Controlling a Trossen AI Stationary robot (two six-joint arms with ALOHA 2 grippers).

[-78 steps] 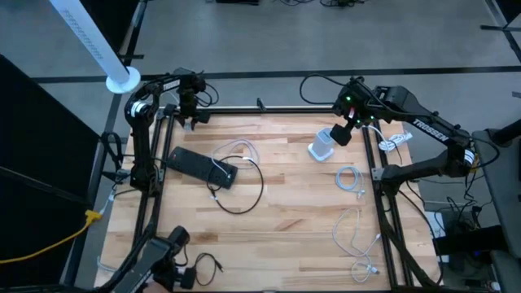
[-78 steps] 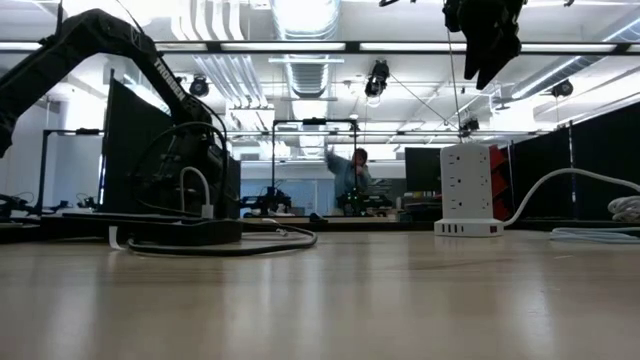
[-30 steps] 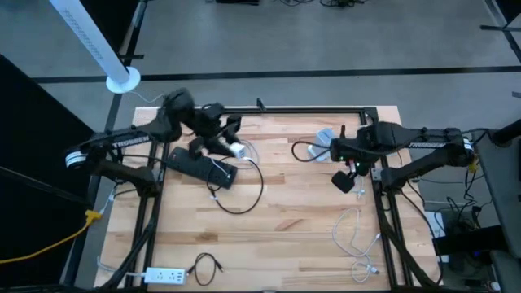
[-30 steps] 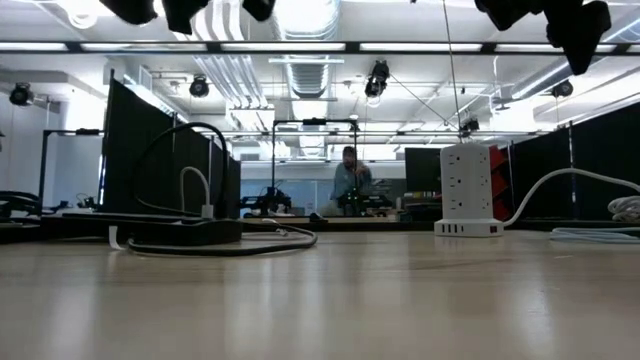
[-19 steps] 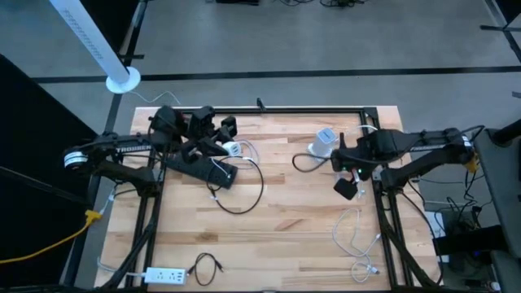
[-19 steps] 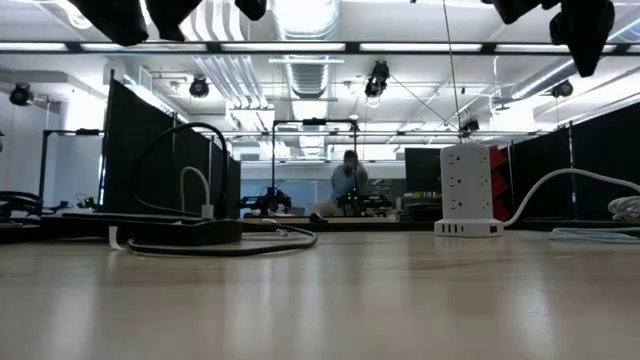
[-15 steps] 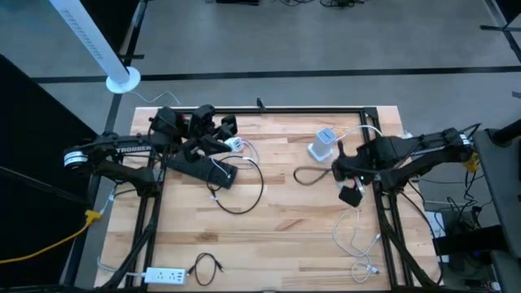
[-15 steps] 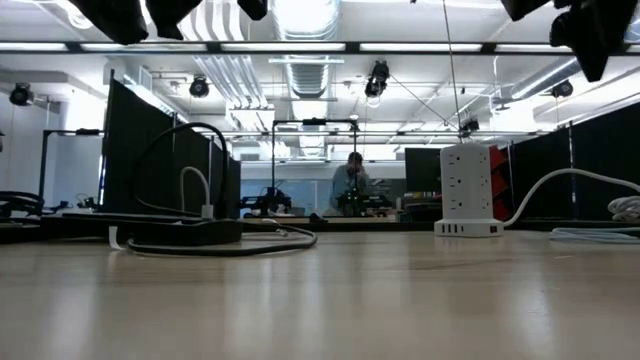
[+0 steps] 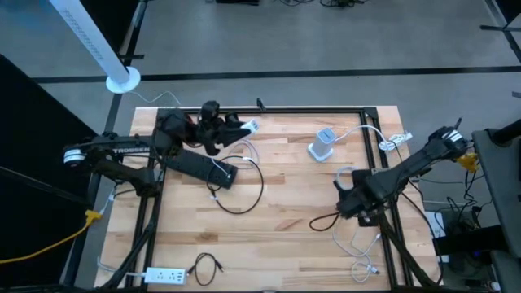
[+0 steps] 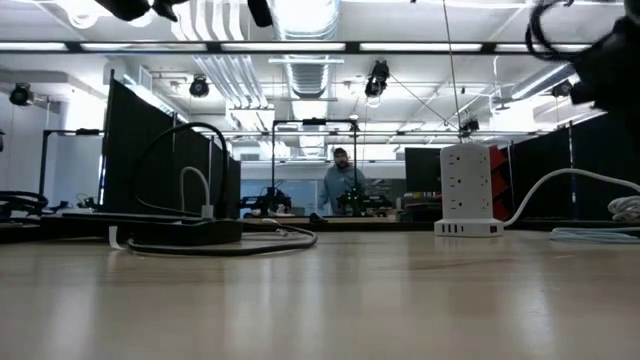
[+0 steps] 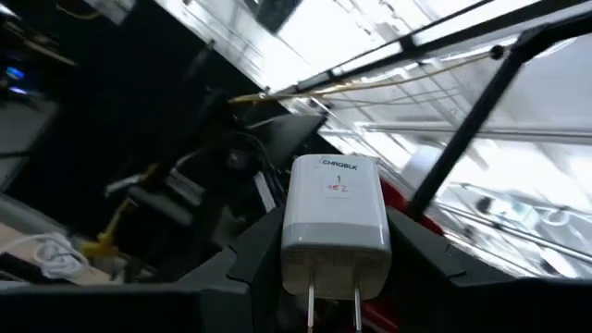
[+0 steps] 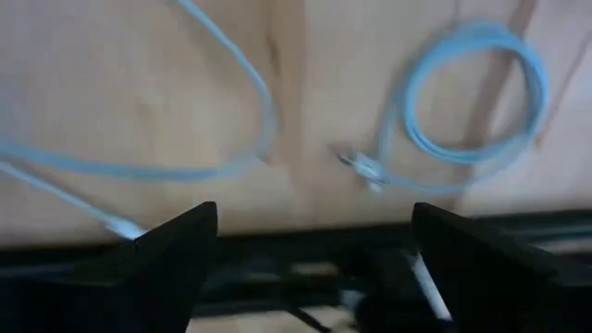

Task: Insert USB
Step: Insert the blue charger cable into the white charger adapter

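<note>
My left gripper (image 9: 236,129) is raised above the far left part of the table, shut on a white wall charger (image 11: 335,217) whose two prongs face the wrist camera. My right gripper (image 9: 356,203) hovers open over the right side of the table. Its wrist view looks down on a coiled white USB cable (image 12: 472,102) and a second loose white cable (image 12: 185,139), both lying flat on the wood. A black power strip (image 9: 199,165) lies under the left arm. A white tower power strip (image 9: 323,145) stands at far centre-right. My left gripper pinches the charger's body by its two opposite side faces (image 11: 294,245), one dark finger (image 11: 254,259) on each side. The fingers point toward the table's right and slant upward. The charger is lifted clear of the table, label end away from the wrist.
A black cable loop (image 9: 244,195) runs from the black strip over the table's middle. More white cable (image 9: 354,240) lies near the right front corner, and a small white strip (image 9: 167,276) sits at the near left edge. A person (image 10: 342,185) stands far behind the table.
My left gripper, holding the charger, has risen from beside the black power strip, moved toward the table's right and tipped upward. My right gripper has travelled from beside the white tower toward the near edge along the right side, ending over the white cables.
</note>
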